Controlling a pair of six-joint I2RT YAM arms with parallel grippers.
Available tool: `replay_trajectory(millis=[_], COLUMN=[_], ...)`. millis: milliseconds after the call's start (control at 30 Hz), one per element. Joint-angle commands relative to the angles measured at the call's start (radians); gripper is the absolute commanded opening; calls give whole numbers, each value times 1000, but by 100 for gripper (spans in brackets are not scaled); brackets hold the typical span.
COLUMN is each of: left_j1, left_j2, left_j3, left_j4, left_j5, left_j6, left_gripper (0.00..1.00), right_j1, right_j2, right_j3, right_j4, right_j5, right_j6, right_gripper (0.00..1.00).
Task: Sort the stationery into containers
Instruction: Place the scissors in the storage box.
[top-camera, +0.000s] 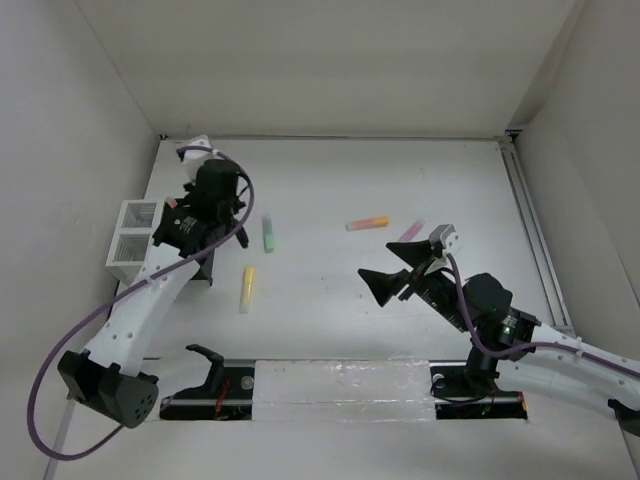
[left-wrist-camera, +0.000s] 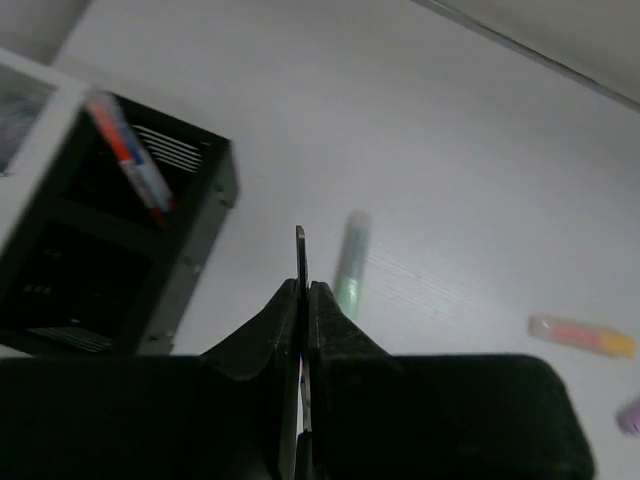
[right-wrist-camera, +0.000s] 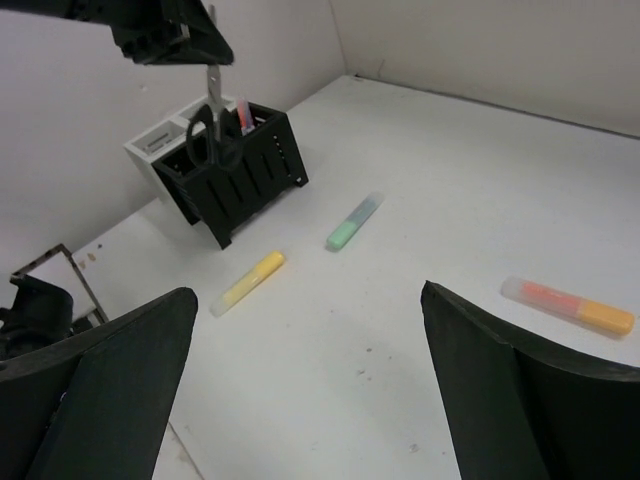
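Well, my left claw grips the scissors beside the black box, upper left of the right wrist view, pens inside. Four highlighters lie loose on the tabletop; my right claw gapes empty.

Scissors upright beside black box — highlighters flat
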Motion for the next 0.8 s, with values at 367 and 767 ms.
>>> replay_trajectory(millis=[367,767], left_j1=[279,506], left_j2=[-16,198], left_j3=[78,248], left_j4=[-237,-289], left_j5=[-398,-529], left_j6=[-213,-241], left_gripper=[0,0], right_j1=[9,9], right_j2=[75,192], right_j3=[16,25], right_j4=[-1,65], right_j5=[-41,-113], right_j6=[13,4], right_gripper=[100,100])
